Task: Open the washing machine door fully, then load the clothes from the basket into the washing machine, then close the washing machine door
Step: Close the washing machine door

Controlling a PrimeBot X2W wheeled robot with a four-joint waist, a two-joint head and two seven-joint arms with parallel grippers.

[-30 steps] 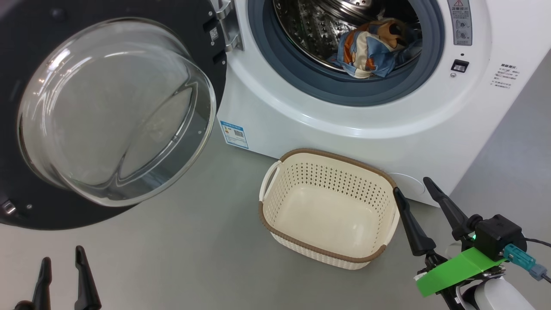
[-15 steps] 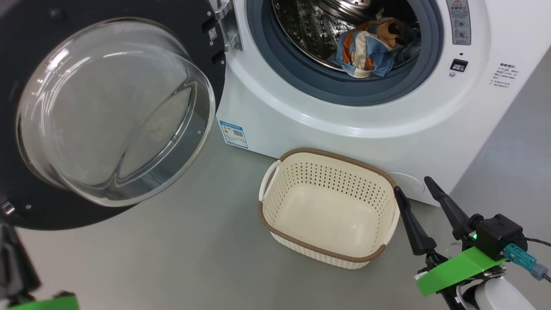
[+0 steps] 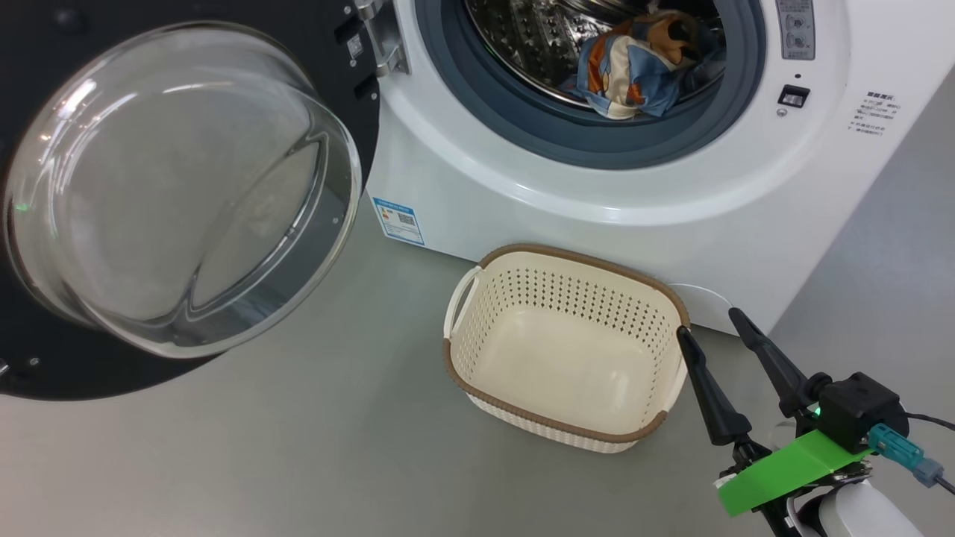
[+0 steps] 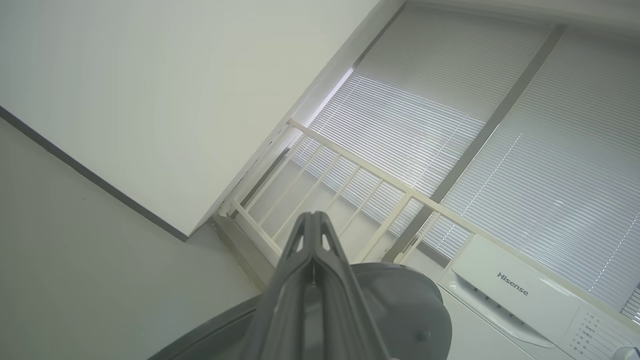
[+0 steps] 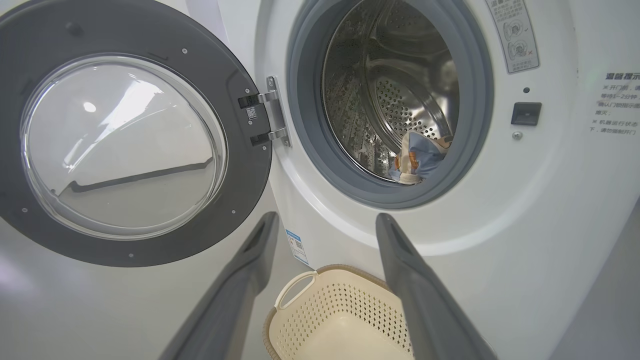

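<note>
One boxy white washing machine (image 3: pixel 597 224) is standing open, its round glossy door (image 3: pixel 179 186) swung aside. Crumpled clothes (image 3: pixel 634 67), seemingly one bundle, are lying in its steel drum (image 5: pixel 400 100). One perforated cream basket (image 3: pixel 582 259) is sitting before it. The right pincer (image 3: pixel 707 322) is staying open; the left pincer (image 4: pixel 313 220) is pressing together.

The washing machine door (image 3: pixel 179 194) hangs swung wide at the upper left of the head view. Its glass bowl bulges out over the floor (image 3: pixel 313 462) and blocks that side. At top centre, the mouth of the washing machine (image 3: pixel 522 194) is open to reach, save for the clothes (image 3: pixel 634 67) heaped on its lower lip (the upper part of the opening is free). The basket (image 3: pixel 574 257) stands just in front of the machine's base at centre. The grey floor at lower left and bottom centre lies bare.
</note>
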